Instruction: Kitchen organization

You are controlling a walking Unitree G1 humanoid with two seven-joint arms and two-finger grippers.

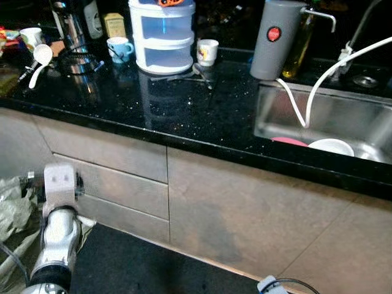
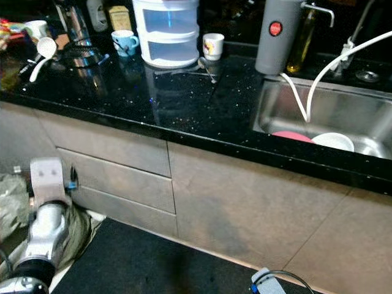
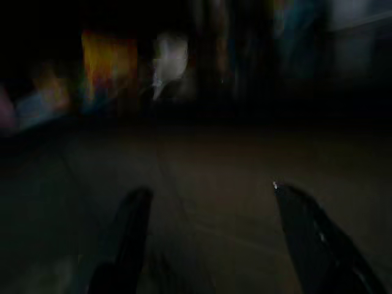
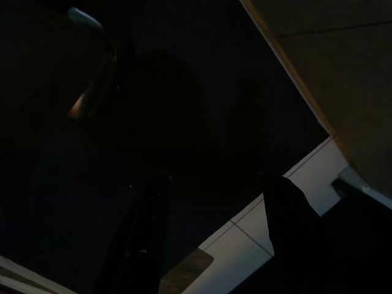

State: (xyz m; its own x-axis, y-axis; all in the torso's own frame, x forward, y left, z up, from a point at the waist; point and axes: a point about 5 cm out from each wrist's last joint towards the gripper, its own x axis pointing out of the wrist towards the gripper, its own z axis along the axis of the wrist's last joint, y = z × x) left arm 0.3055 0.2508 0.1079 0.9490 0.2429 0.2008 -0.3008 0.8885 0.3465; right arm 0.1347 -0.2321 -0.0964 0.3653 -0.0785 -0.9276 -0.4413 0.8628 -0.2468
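A black stone countertop runs across in front of me. On it stand a white stacked container, a blue cup, a small white cup, a white ladle and a grey cylinder beside the steel sink. A white bowl and a pink plate lie in the sink. My left arm is raised in front of the drawers. The left gripper is open and holds nothing. My right gripper hangs open over the dark floor.
Grey drawer fronts and a cabinet door lie below the counter. A steel pot, a yellow oil bottle and a white hose crowd the back. Crumpled plastic lies at the lower left. A dark mat covers the floor.
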